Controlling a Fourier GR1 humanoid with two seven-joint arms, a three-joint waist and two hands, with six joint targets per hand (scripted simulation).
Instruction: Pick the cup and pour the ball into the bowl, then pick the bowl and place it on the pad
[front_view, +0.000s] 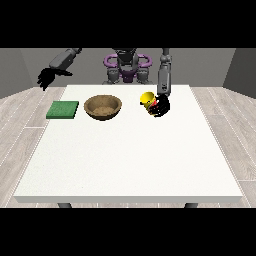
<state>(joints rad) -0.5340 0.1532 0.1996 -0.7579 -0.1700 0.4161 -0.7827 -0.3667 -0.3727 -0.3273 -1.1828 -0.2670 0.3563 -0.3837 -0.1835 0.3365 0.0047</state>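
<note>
Yellow cup (147, 97), tilted, gripped by robot hand (161, 106) at view's right; other robot hand (46, 77) hangs relaxed, holding nothing.

Large white table (130, 160) stands in front of the robot. Flat green square pad (63, 109) lies on the table at the view's left. Round brown wooden bowl (103, 107) sits just right of the pad. Yellow cup (147, 100) is right of the bowl, in the hand at the view's right (161, 106). The hand at the view's left (48, 77) is beyond the table's far-left corner, behind the pad.
</note>
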